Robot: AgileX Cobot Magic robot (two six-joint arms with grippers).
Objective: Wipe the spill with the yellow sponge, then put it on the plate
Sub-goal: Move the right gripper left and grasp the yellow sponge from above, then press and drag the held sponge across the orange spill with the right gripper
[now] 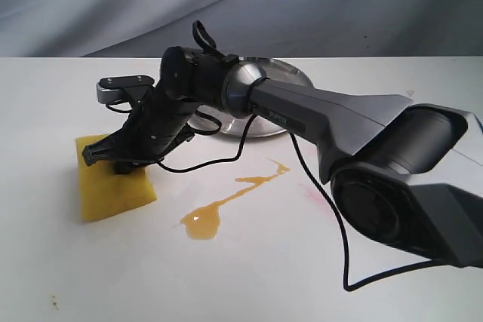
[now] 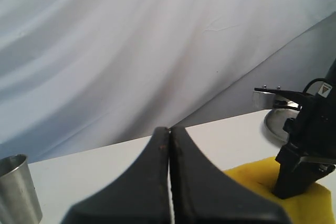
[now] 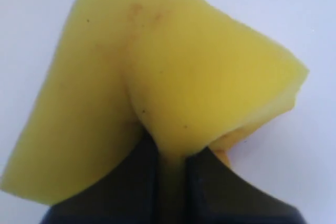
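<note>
1. The yellow sponge (image 1: pixel 113 190) is pinched by the jaws of the right arm (image 1: pixel 317 111), which is stretched across to the left part of the surface (image 1: pixel 302 284). In the right wrist view, the foam is seen bunched into a fold between them.
2. The sponge sits on the surface near the spill (image 1: pixel 202 222) but apart from it. The round puddle is the nearer end, and the thin streak runs off toward the plate (image 1: pixel 290 73), which lies behind the arm and is partly hidden.
3. Because only a fold is gripped, the sponge is best pressed down first, so that a broad flat face meets the liquid rather than an edge.
4. The wipe is best started at the puddle and drawn along the streak toward the plate in one slow pass, so that the liquid is soaked up and not pushed ahead or smeared sideways.
5. A black cable (image 1: pixel 344 254) hangs beneath the arm close to the streak's far end. It is judged likely to drag through the liquid if the wrist is carried too low.
6. The left jaws are pressed together on nothing and are not needed for this step.
</note>
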